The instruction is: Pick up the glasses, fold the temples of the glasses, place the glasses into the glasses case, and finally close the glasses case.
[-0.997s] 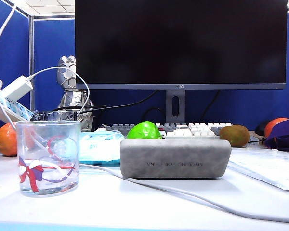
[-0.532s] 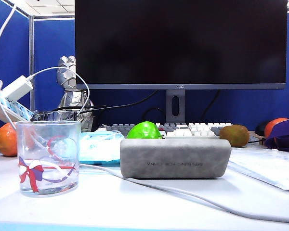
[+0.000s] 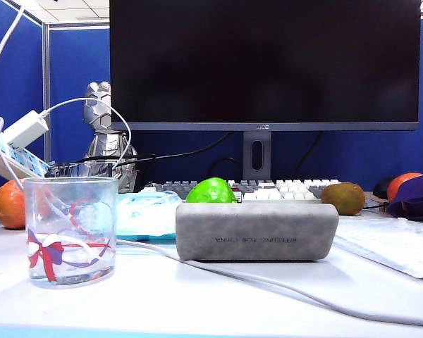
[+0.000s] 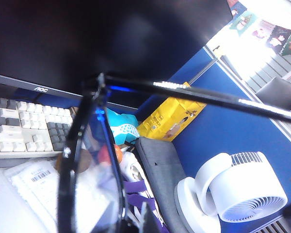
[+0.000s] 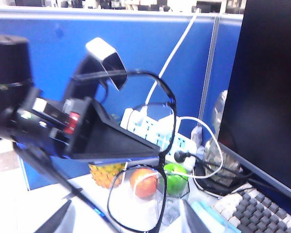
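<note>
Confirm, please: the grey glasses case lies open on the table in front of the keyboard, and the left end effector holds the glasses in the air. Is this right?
Yes, that is right: the glasses case lies open, as the exterior view shows. It lies on the table in front of the keyboard, and the right wrist view shows the left end effector holding the glasses in the air.

monitor (image 4: 63, 43) bezel reads "AOC". glasses case (image 3: 256, 232) has small dark lettering on its near face, upside down, illegible. barcode label on a clear bag (image 4: 34, 177), unreadable.
</note>
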`<state>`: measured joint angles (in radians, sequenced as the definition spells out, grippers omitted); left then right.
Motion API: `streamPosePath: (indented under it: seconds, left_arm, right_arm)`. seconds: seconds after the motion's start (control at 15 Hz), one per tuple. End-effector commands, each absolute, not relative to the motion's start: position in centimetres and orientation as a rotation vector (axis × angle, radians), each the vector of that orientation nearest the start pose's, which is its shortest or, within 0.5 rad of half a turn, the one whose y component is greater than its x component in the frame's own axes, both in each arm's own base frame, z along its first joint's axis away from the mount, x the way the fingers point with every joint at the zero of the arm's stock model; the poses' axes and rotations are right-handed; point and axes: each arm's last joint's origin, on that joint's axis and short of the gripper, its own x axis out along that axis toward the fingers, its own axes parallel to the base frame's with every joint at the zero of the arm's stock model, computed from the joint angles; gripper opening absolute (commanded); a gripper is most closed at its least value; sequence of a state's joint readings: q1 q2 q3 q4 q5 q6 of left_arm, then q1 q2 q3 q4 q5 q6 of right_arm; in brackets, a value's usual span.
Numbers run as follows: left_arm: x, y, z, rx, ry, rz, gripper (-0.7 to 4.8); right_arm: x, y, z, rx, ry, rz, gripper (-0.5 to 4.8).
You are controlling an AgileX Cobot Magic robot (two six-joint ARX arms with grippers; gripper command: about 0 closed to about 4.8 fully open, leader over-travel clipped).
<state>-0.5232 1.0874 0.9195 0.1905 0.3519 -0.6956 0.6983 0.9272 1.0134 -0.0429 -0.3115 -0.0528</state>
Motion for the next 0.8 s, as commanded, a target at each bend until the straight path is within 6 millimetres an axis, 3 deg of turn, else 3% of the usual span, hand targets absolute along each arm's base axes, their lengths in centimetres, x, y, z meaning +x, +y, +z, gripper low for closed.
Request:
streamPosePath:
  seconds: [0.07, 0.33, 0.47, 0.6, 0.8]
  left_arm:
    - [20.5, -13.0, 36.0, -0.651, 0.268, -0.867, -0.03]
    - [20.3, -13.2, 36.0, -0.711, 0.339, -0.950, -0.02]
    - [20.2, -13.3, 36.1, -0.757, 0.382, -0.982, -0.02]
    - [20.1, -13.3, 36.2, -0.768, 0.402, -1.028, -0.02]
    - [20.0, -13.3, 36.2, -0.805, 0.431, -1.036, -0.02]
  right_arm:
    - [13.2, 12.3, 40.7, -0.036, -0.096, 1.013, 2.79]
    - [11.7, 11.2, 40.8, -0.051, -0.074, 1.046, 2.00]
    - [11.6, 11.4, 40.7, -0.052, -0.076, 1.125, 1.97]
    - [11.9, 11.7, 40.5, -0.053, -0.063, 1.150, 0.95]
    - [11.8, 11.8, 40.6, -0.052, -0.075, 1.217, 0.05]
